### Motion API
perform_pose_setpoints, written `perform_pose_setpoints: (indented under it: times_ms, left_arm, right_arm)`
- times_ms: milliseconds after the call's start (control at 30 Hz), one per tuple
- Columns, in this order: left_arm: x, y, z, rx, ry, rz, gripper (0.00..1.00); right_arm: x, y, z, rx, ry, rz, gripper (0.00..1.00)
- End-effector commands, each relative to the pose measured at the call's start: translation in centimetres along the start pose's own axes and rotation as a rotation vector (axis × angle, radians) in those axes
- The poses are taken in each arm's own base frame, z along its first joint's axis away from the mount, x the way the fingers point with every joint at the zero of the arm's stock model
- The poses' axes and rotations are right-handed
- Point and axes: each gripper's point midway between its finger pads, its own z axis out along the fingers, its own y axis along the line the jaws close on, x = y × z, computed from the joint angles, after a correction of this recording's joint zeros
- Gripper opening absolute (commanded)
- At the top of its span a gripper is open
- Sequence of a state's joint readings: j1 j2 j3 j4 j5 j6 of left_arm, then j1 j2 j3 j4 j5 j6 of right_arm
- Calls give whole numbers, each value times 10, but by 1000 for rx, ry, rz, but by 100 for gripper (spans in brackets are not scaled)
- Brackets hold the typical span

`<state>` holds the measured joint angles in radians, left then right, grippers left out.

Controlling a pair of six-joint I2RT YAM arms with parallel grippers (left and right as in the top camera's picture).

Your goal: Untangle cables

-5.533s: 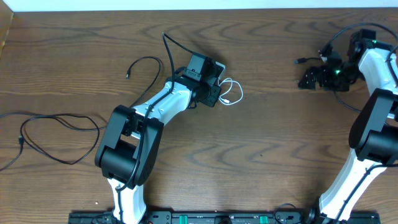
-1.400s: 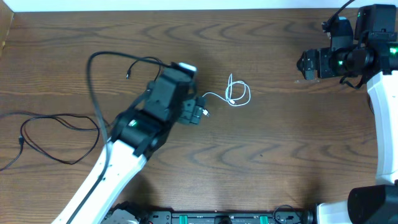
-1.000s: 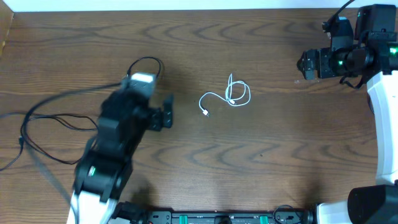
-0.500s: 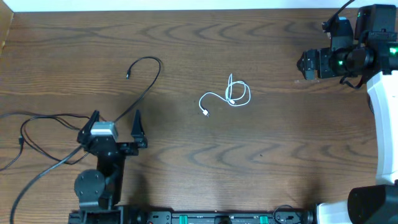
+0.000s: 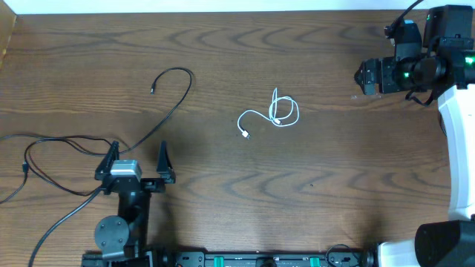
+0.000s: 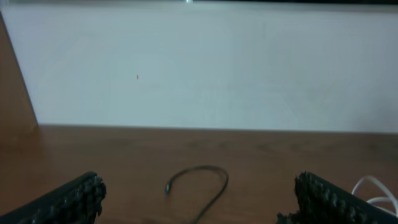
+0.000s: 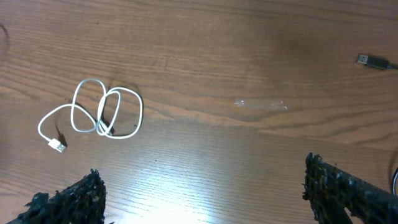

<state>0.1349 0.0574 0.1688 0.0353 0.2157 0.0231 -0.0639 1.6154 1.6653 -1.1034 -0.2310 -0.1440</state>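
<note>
The short white cable [image 5: 276,113] lies in a loose coil mid-table, with its plug [image 5: 245,135] pointing toward the near-left. It also shows in the right wrist view as a white cable [image 7: 106,112]. A long black cable [image 5: 182,74] hooks round at the back left, its plug [image 5: 153,90] free. Its run lies on the table, well below my left gripper [image 5: 137,154], which is open and holds nothing. A second black cable [image 5: 52,167] loops at the far left. My right gripper [image 5: 367,77] hangs open and empty at the back right.
A black USB plug [image 7: 367,60] lies on the wood at the upper right of the right wrist view. The left wrist view looks low across the table at the hooked black cable [image 6: 202,171] and a white wall [image 6: 199,68] beyond.
My left arm has pulled back from the white cable to the table's near-left and is still moving, open. The white cable stays mid-table. The right arm has not moved in the last second.
</note>
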Motion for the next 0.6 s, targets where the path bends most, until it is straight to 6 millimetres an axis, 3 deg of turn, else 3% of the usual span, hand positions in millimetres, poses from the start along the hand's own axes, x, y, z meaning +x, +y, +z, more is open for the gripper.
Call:
perform_pose_setpoints:
  times_ms: [0, 400, 567]
  left_arm:
    - [24, 1, 1, 0, 20, 3, 98]
    - [91, 19, -1, -92, 204, -20, 98]
    - [92, 23, -1, -115, 205, -17, 98]
  right_arm:
    - [-1, 2, -2, -1, -5, -19, 99]
    - [-1, 2, -2, -1, -5, -19, 99]
    - [-1, 2, -2, -1, -5, -19, 99]
